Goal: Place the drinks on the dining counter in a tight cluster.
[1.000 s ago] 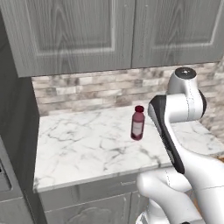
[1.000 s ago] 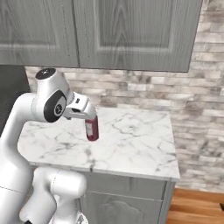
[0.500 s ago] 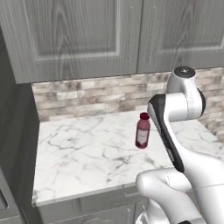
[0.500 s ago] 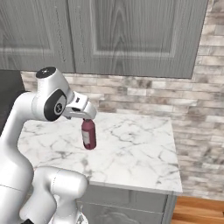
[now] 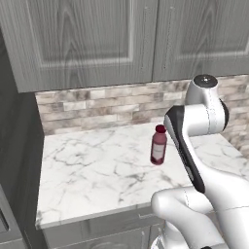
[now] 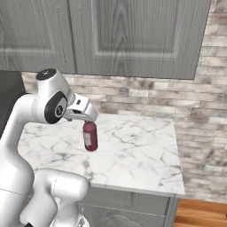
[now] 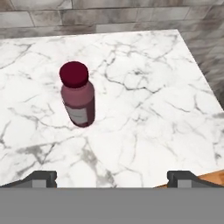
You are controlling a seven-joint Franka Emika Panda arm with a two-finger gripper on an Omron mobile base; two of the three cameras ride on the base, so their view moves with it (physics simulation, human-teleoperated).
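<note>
Dark red bottle with pale label (image 7: 78, 96) upright on small marble counter (image 7: 144, 113)
Gripper (image 7: 112, 177) above it, fingers wide apart, holding nothing

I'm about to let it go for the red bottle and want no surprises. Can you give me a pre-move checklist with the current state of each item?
1. Dark red bottle standing upright on the small marble counter: ok.
2. Cap on the bottle: ok.
3. Gripper open, nothing between its fingertips: ok.
4. Gripper lined up over the bottle: not ok; in the hand view the bottle sits left of centre and well ahead.
5. Counter free of other things near the bottle: ok.
6. Dining counter ready to receive it: cannot tell.
</note>
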